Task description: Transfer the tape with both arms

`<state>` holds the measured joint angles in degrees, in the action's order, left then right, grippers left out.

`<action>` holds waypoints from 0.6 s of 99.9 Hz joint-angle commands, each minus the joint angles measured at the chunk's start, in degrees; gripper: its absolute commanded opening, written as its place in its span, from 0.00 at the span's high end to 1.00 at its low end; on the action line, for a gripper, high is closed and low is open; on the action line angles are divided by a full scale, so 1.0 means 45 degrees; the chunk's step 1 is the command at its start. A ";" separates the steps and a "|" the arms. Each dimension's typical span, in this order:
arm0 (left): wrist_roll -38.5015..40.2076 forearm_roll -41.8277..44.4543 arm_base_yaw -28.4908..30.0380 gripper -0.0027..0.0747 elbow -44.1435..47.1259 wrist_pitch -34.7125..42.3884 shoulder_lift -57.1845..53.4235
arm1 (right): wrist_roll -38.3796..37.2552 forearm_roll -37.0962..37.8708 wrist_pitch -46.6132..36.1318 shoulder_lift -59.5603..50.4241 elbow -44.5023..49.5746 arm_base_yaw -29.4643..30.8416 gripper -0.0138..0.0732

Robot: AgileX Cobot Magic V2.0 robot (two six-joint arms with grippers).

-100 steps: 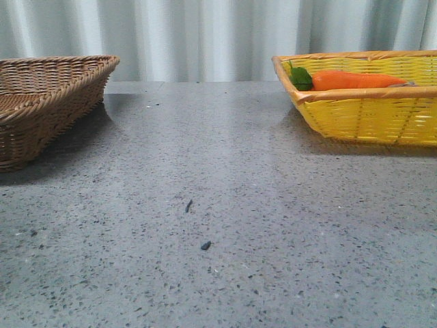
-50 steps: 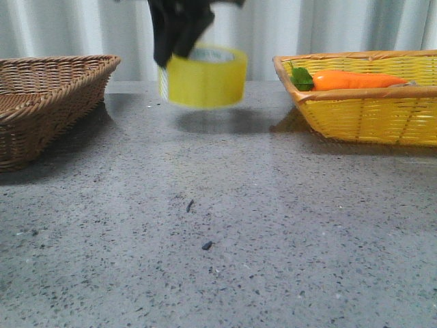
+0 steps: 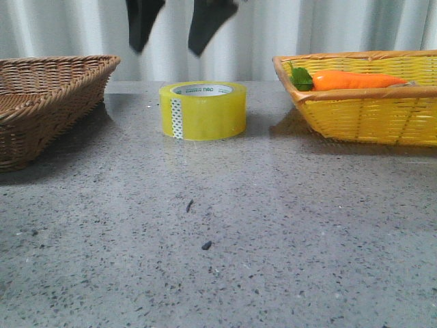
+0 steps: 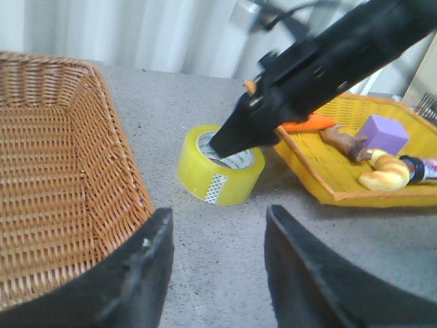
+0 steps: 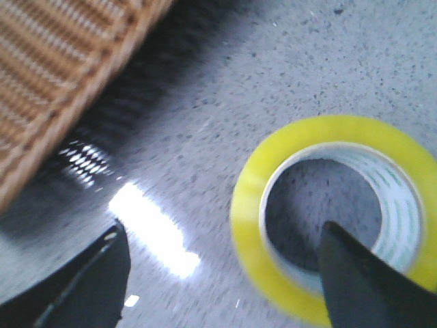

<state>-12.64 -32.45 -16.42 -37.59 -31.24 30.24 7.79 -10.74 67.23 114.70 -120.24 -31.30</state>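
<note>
The yellow tape (image 3: 203, 109) lies flat on the grey table between the two baskets, its white dotted strip facing the front. It also shows in the left wrist view (image 4: 205, 171) and the right wrist view (image 5: 249, 205). My right gripper (image 3: 166, 52) hangs open just above the tape, apart from it, one finger over the core and one outside the roll (image 5: 222, 236). My left gripper (image 4: 218, 210) is open and empty, low over the table beside the brown basket, short of the tape. It is out of the front view.
A brown wicker basket (image 3: 41, 102) stands at the left (image 4: 54, 171). A yellow basket (image 3: 369, 116) at the right holds an orange carrot (image 3: 355, 80), a purple block (image 4: 384, 133) and other small items. The right arm (image 4: 328, 61) reaches over the tape.
Half a second ago the right gripper held the tape above the table. Now the tape rests on the table, and the gripper has opened and risen off it.
</note>
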 commanded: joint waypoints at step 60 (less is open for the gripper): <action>-0.3060 -0.0254 -0.1576 0.61 -0.5906 0.0279 0.6426 | -0.0030 -0.0358 0.0728 -1.1108 0.2789 -0.0562 0.89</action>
<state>-25.04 -32.45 -22.01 -57.89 -31.71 53.09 7.62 -12.85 72.72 70.83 -111.99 -33.93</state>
